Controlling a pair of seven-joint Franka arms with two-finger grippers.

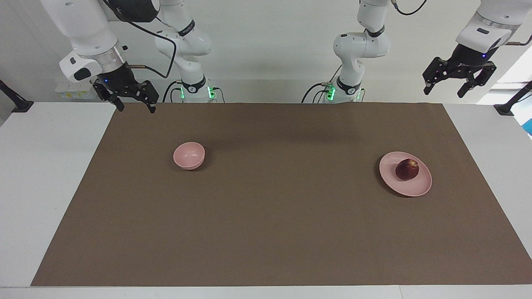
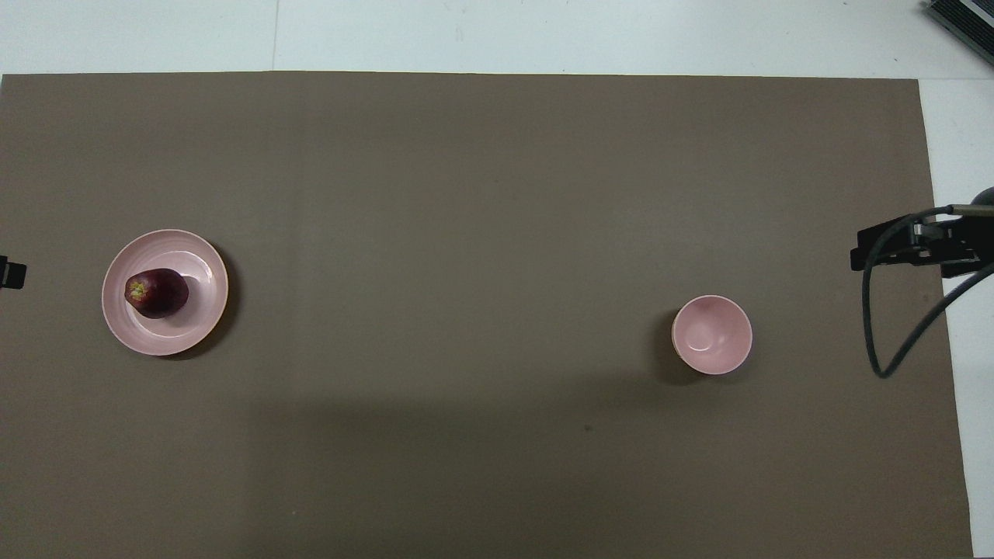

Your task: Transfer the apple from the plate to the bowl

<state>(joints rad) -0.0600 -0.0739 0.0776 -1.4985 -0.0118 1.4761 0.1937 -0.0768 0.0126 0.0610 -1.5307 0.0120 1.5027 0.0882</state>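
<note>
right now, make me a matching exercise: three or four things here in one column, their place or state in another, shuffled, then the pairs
1. small dark red apple
2. small deep pink bowl
3. wide flat pink plate
4. left pincer

A. empty, toward the right arm's end
B. raised, open, holding nothing
C. resting on the plate
D. on the brown mat, carrying the fruit

Pairs: 1-C, 2-A, 3-D, 4-B

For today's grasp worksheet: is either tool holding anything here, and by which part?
Nothing is held. The left tool and right tool hang open; the apple lies on the plate.
</note>
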